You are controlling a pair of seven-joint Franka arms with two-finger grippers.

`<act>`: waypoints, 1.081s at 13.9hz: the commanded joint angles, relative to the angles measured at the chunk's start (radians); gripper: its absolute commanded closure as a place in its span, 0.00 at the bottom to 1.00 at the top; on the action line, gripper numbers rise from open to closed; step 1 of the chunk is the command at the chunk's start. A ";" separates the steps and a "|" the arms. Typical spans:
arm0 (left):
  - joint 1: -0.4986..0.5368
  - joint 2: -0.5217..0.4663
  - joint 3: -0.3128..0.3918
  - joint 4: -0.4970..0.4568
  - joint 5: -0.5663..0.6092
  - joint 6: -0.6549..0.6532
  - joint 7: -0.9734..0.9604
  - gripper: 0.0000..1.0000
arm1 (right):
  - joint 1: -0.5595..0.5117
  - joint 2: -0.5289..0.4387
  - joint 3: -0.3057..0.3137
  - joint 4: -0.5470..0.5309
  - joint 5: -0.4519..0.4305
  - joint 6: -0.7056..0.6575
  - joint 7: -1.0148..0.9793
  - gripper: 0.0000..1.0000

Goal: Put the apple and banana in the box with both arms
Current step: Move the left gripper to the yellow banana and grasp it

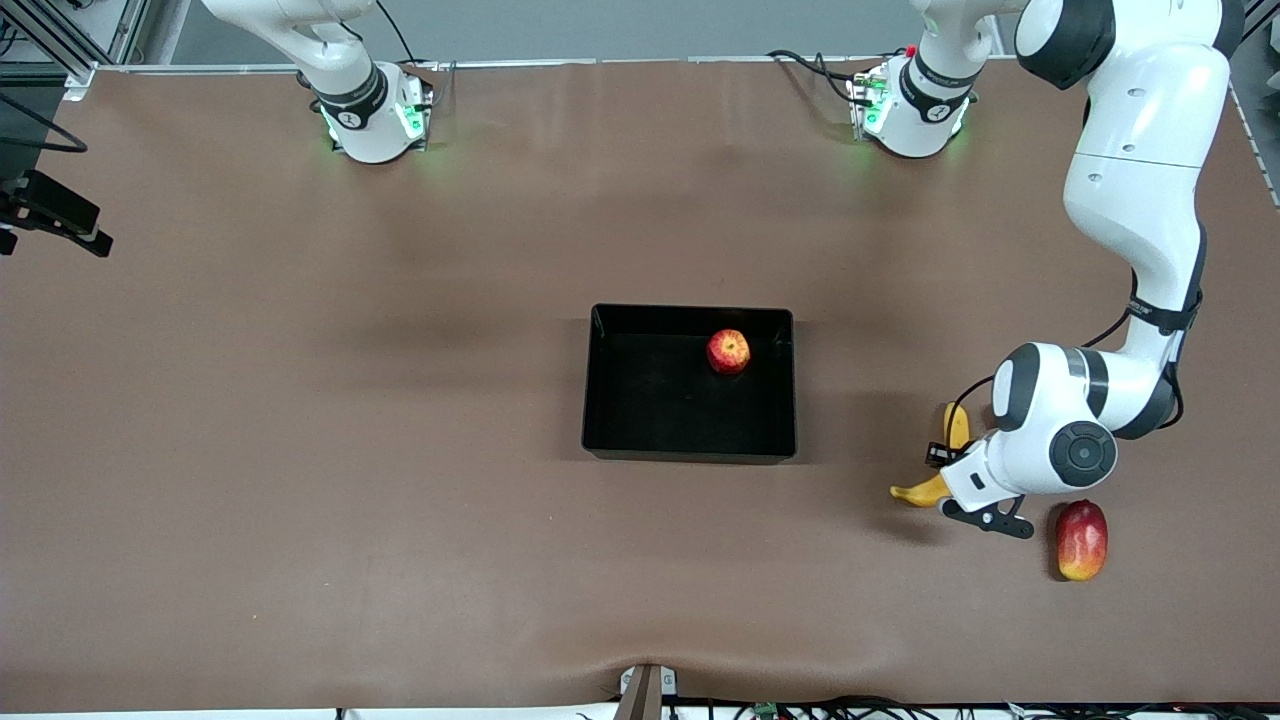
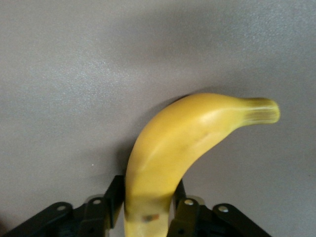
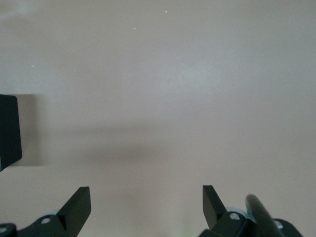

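Note:
The apple (image 1: 728,351) lies in the black box (image 1: 690,450), near the wall on the robots' side. The banana (image 1: 920,492) is at the left arm's end of the table, nearer the front camera than the box. My left gripper (image 1: 945,455) is low at the table and closing on the banana's middle; in the left wrist view the fingers (image 2: 111,195) are on both sides of the banana (image 2: 187,133). My right gripper (image 3: 146,197) is open and empty over bare table, with a corner of the box (image 3: 9,131) at the edge of its view. It is at the left edge of the front view.
An oblong red-yellow mango-like fruit (image 1: 1081,540) lies beside the left arm's wrist, nearer the front camera than the banana. The left arm's elbow and forearm (image 1: 1140,200) stand over the table's end. A black device (image 1: 50,215) sits at the right arm's end.

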 commanded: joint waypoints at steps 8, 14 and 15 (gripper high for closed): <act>-0.134 -0.195 -0.085 -0.003 0.018 -0.113 -0.193 1.00 | -0.015 -0.004 0.001 0.004 -0.006 -0.017 -0.007 0.00; -0.361 -0.222 -0.085 0.027 0.017 -0.133 -0.532 1.00 | -0.023 -0.002 0.001 0.001 -0.006 -0.020 -0.007 0.00; -0.412 -0.206 -0.085 0.046 0.014 -0.133 -0.568 1.00 | -0.026 -0.002 0.001 0.001 -0.006 -0.024 -0.008 0.00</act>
